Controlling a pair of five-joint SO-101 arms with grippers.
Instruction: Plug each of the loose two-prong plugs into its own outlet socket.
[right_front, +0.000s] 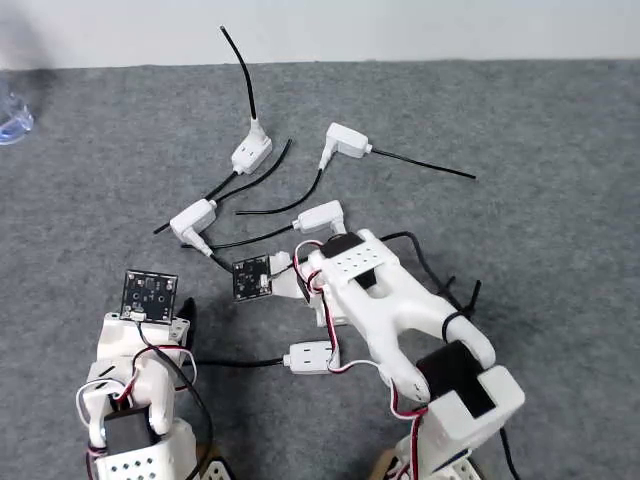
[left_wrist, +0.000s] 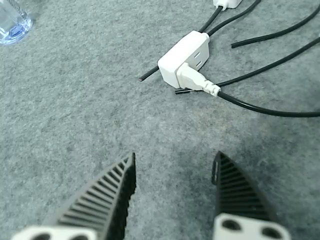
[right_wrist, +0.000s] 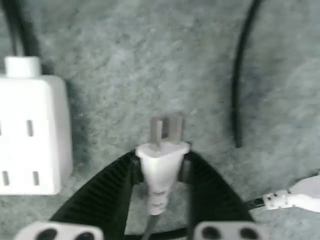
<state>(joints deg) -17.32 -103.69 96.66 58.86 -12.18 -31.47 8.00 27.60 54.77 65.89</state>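
Note:
My right gripper is shut on a white two-prong plug held just above the grey carpet, prongs pointing away from the wrist. A white outlet block lies close beside it, with its slots facing up. In the high view this gripper sits near the middle of the carpet, below an outlet block. My left gripper hangs open over bare carpet, with nothing between its fingers. Ahead of it lies another outlet block with a plug seated in it.
More white outlet blocks and black cables lie scattered over the carpet. A second white plug end lies beside the right gripper. A clear bottle stands at the far left edge. A pale wall borders the back.

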